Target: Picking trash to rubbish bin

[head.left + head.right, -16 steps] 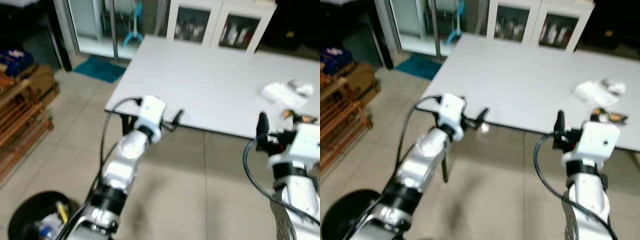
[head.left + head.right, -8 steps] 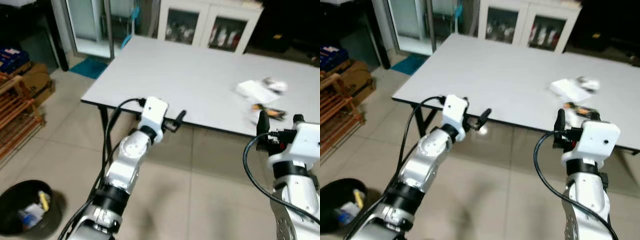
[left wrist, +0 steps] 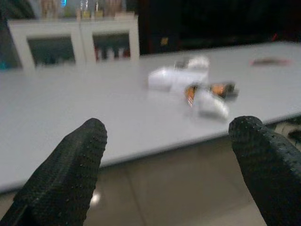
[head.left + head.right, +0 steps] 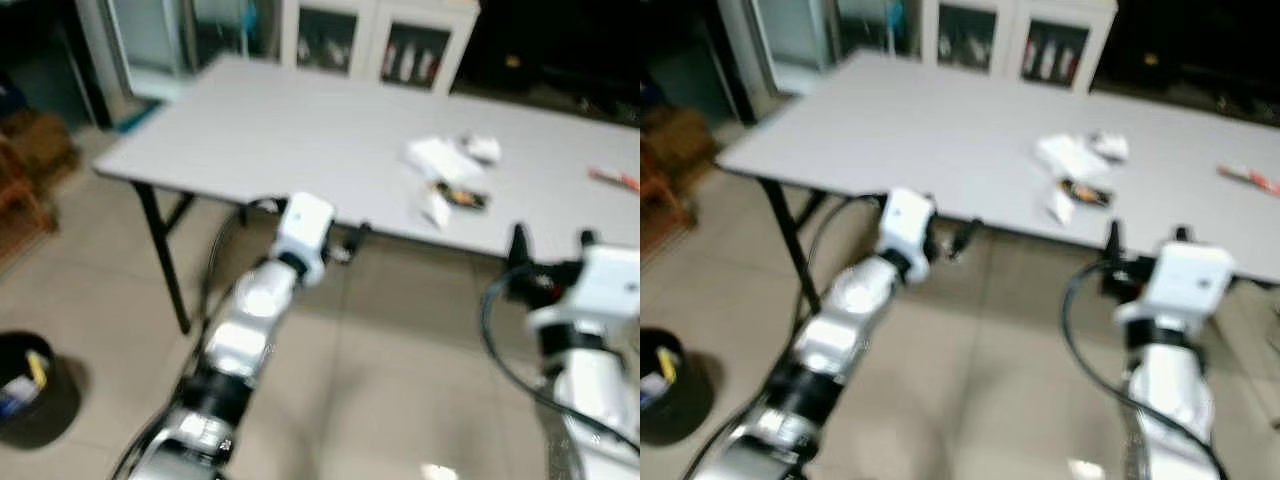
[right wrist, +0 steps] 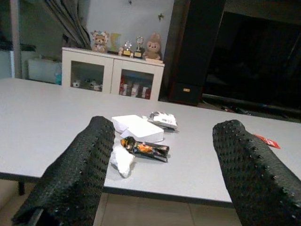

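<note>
**Approach to trash: risks and positions**

Right gripper (image 5: 160, 169): spread wide, empty, held short of the tabletop (image 4: 300, 140) edge. Left gripper (image 3: 169, 165): likewise spread and empty, also short of the edge.

Trash cluster lying ahead of the right gripper, near the front edge: crumpled white tissue (image 5: 121, 161) nearest, dark orange-marked wrapper (image 5: 144, 148) just beside it, white packet (image 5: 137, 127) and crinkled silver wrapper (image 5: 162, 119) farther back. Red item (image 5: 266, 140) well apart, off to the right.

Risks judged:
- Pieces touching or overlapping; likely to grab two or scatter one off the edge.
- Flat wrapper prone to slipping from the fingers.
- Rubbish bin (image 4: 30, 385) on the floor far to the left; drop possible during carry.
</note>
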Robot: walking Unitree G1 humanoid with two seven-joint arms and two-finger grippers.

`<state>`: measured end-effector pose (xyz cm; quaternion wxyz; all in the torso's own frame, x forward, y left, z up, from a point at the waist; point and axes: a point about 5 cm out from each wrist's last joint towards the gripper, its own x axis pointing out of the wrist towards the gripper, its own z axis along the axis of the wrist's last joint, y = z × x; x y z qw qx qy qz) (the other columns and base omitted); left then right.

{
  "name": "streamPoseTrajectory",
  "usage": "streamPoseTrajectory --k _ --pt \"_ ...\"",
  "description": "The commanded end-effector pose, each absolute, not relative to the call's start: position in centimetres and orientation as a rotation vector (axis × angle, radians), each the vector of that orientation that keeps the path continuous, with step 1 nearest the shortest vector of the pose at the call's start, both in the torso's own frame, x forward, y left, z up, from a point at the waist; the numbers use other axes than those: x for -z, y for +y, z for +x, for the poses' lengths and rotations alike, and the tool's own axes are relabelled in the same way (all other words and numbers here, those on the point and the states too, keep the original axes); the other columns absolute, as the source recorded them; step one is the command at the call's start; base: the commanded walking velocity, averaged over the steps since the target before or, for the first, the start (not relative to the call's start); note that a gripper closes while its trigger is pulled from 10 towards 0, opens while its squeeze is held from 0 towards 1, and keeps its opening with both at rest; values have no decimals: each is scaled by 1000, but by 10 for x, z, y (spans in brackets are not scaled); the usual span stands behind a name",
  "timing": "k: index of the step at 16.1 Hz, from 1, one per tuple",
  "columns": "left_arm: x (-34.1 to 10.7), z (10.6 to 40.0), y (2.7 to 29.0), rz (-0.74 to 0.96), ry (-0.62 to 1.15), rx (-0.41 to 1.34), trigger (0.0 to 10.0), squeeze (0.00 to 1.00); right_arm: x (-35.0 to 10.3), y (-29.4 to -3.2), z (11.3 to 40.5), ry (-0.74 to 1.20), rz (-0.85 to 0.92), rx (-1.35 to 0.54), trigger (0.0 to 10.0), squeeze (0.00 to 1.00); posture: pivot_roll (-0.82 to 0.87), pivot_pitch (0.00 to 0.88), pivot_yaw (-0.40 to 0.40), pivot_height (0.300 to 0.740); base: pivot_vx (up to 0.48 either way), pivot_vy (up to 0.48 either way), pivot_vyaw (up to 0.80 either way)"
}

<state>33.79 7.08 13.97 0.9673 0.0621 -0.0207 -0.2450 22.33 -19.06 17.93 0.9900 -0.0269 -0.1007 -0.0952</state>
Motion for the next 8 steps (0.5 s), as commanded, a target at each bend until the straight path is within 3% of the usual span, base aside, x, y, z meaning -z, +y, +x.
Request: streamPoseTrajectory --k 1,8 --pt "-145 338 63 130 -58 512 10000 0 -182 -195 223 -208 -67 207 10000 0 140 46 -80 740 0 -439 0" --pt "-144 338 62 129 -52 507 10000 0 -182 -194 224 -207 -75 199 10000 0 141 49 -81 740 0 -439 0"
